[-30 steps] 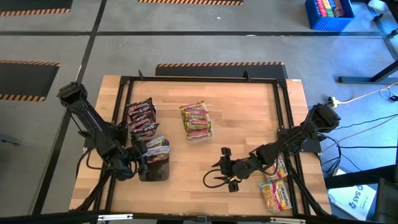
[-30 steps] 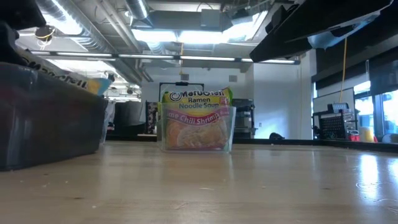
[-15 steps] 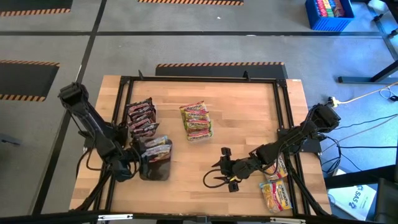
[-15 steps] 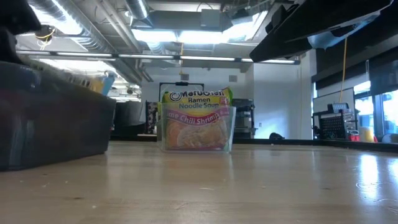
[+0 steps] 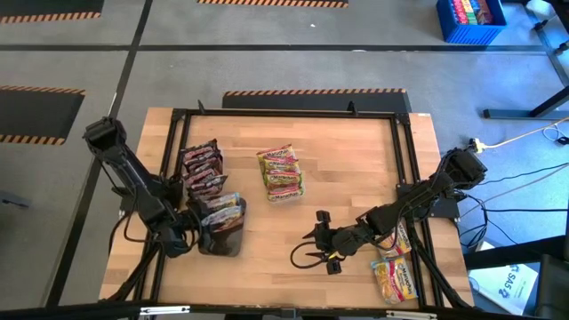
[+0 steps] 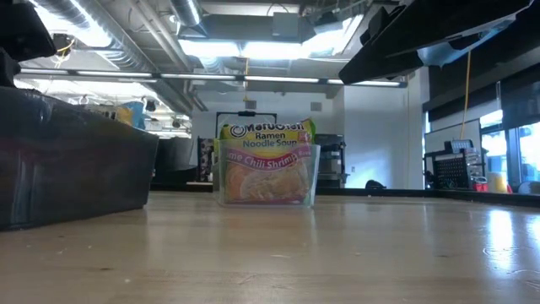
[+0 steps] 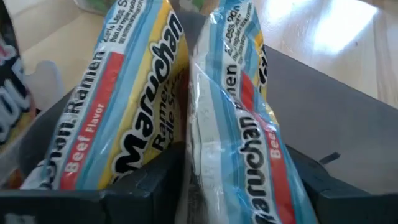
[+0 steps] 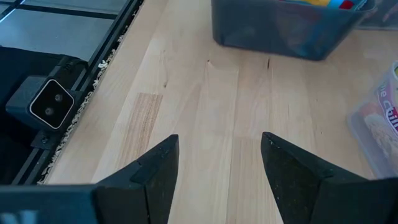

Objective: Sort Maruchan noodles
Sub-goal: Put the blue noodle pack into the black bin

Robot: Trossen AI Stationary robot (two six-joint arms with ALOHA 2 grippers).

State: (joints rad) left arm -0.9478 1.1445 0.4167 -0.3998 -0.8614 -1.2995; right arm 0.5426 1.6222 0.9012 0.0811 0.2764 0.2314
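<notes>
Left hand [image 5: 197, 233] now wider around the beef packets [image 7: 205, 124] in the dark tray [image 5: 222, 242].

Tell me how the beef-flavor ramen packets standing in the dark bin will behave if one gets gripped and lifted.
The beef-flavor packets look light for their bulk. The glossy crinkled wrapper will probably buckle and slip at its edges. They lean on each other inside the dark bin, so lifting one may tip its neighbour. The noodle block inside could crack under a hard squeeze.
</notes>
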